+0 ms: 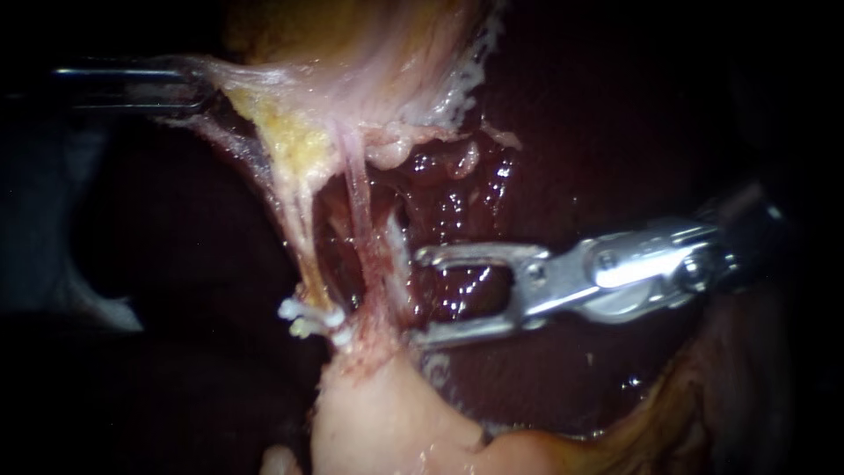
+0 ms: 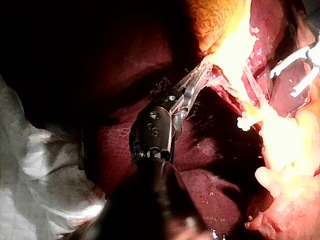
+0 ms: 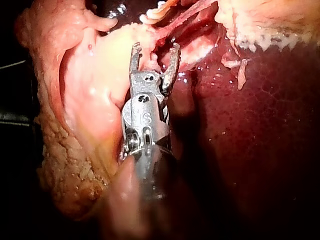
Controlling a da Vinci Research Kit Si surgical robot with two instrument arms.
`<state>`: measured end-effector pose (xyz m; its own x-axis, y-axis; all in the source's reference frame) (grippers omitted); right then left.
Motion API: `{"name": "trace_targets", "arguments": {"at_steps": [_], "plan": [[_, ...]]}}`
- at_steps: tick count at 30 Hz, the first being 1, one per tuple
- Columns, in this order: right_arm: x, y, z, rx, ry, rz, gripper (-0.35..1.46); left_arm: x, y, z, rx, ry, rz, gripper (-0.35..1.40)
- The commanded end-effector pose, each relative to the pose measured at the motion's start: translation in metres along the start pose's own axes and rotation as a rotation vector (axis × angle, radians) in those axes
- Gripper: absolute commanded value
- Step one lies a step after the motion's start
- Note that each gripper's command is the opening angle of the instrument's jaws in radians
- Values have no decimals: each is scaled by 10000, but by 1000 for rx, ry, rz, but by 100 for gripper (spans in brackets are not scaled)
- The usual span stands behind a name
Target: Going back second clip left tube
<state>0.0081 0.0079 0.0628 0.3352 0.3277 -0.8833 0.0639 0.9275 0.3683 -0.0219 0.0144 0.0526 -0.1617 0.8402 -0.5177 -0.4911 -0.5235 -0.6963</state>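
Note:
Two thin tubes run down from the yellowish gallbladder [image 1: 352, 53]. The left tube [image 1: 297, 229] carries white clips [image 1: 308, 318] near its lower end; the pink right tube [image 1: 359, 211] lies beside it. My right instrument [image 1: 420, 297] reaches in from the right with jaws open, their tips just right of the tubes and holding nothing. In its wrist view my right instrument [image 3: 155, 55] has the tubes and a clip [image 3: 155, 15] just ahead of it. My left instrument [image 1: 195, 88] is shut on pale gallbladder tissue, stretching it leftward; the left wrist view shows my left instrument [image 2: 199, 76] on that tissue too.
Dark red liver [image 1: 563, 132] fills the background behind the tubes and under my right instrument. A pale fatty mass [image 1: 378, 413] sits below the clips. White gauze [image 2: 30, 170] lies beside my left instrument's shaft.

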Motion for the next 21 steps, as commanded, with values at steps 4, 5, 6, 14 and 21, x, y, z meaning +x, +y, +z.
{"name": "trace_targets", "arguments": {"at_steps": [4,5,6,14,21], "plan": [[-2,3,-28,-10,-5,-18,50,0,0,0,-1,0,0,-35],[-2,3,-33,-12,-6,-15,50,0,0,0,-1,0,0,-35],[-2,4,-40,-15,-8,-18,50,0,0,0,-1,0,0,-35],[0,8,-63,-16,-11,-30,50,0,1,2,1,1,0,-35],[0,8,-63,-16,-11,-30,50,-12,7,20,4,4,5,-35]]}}
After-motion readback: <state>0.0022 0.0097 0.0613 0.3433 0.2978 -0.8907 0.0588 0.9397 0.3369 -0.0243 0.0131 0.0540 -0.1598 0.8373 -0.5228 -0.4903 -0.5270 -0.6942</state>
